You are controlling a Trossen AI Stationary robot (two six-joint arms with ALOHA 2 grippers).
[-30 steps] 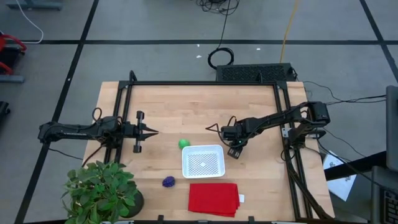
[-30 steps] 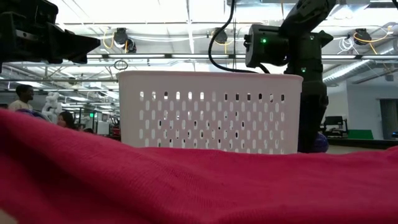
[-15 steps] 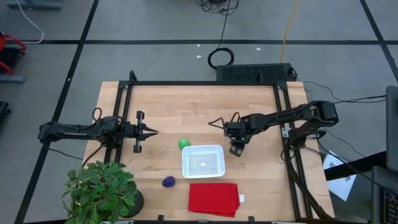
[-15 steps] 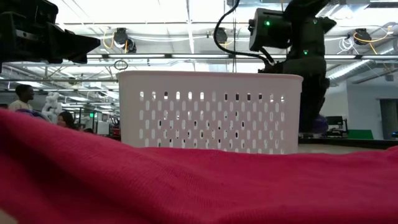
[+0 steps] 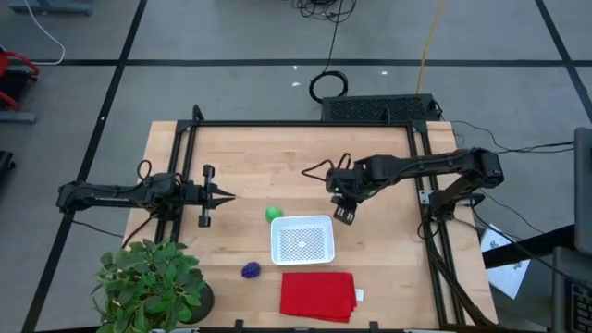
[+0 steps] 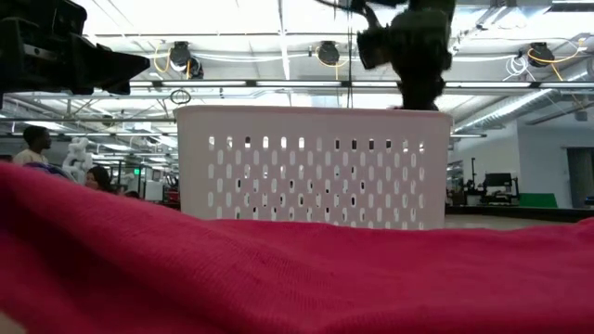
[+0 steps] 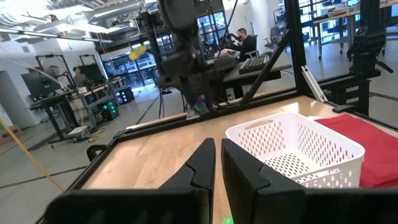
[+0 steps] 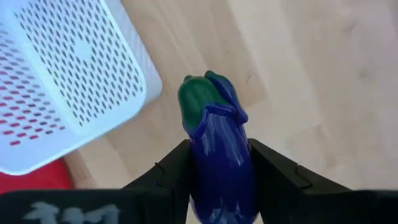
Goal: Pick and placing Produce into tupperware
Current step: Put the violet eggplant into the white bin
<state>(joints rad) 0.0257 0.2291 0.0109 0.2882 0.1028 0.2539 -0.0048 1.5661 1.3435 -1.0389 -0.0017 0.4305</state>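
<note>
1. The right gripper (image 5: 344, 215) pinches the toy eggplant (image 8: 217, 155) well above the tabletop (image 5: 277, 157), beside the tupperware (image 5: 302, 240).
2. The tupperware looks empty: nothing placed yet.
3. The green piece (image 5: 273, 214) and purple piece (image 5: 251, 270) wait outside.
4. The left gripper (image 5: 227, 195), fingers nearly together, holds nothing.

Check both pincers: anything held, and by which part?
The right pincer holds the toy eggplant by its purple body, green stem end pointing out, beside the white basket. The left pincer holds nothing.
</note>
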